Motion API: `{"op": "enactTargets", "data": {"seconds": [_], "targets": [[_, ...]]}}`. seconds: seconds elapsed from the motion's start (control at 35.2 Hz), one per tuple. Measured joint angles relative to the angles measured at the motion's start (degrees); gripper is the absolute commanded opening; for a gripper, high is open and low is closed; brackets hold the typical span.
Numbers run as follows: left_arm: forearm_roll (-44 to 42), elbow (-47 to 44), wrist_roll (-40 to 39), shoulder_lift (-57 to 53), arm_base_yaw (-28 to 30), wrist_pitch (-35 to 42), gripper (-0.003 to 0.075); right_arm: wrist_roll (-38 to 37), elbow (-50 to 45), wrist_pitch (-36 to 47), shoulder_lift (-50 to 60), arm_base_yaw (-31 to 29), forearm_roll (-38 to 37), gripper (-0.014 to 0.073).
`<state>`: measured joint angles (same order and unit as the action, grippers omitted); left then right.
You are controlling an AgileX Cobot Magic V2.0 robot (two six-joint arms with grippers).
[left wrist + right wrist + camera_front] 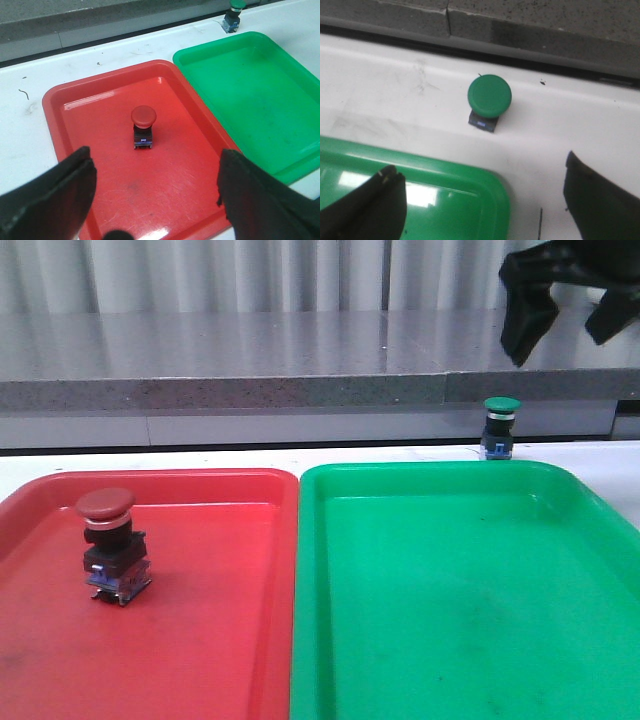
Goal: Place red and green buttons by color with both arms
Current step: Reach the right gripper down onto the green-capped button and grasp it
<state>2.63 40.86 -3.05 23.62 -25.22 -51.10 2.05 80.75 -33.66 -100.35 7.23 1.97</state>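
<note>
Front view: red tray point(230, 640) on the left, green tray point(560, 540) on the right, side by side on the white desk point(200, 458), their inner rims touching or very nearly so.

Red button point(108, 543) stands upright inside the red tray, toward its left half — red cap on top, silver ring, black body, blue base on the tray floor. Nothing grips it.

Green button point(500, 427) stands upright on the desk, outside the green tray, just beyond the tray's far rim near its right-hand far corner. Cannot tell from the front view whether the base touches the rim; the right wrist view shows bare desk between them.

Right claw point(565, 300) hangs high at the upper right, above and a little to the right of the green button, well clear of it. Fingers spread wide, nothing between them. In the right wrist view the two dark fingers point(370, 210) sit far apart, the green button ahead of them and the green tray's corner under one finger.

Left claw point(155, 200) shows only in the left wrist view — wide apart, empty, raised over the near part of the red tray, the red button ahead between the finger lines, untouched
</note>
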Motion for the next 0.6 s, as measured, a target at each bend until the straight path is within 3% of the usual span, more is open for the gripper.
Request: {"op": "enactTargets", "data": {"seconds": [0.48,0.6], "targets": [[0.0,0.0,0.0,0.0,0.0,0.0,0.0491,-0.22,9.35,9.57,-18.96,0.0,0.73,0.0649],[0.0,0.0,0.0,0.0,0.0,0.0,0.0491,-0.3,9.82,11.06,-20.76,0.0,1.35,0.0556]]}}
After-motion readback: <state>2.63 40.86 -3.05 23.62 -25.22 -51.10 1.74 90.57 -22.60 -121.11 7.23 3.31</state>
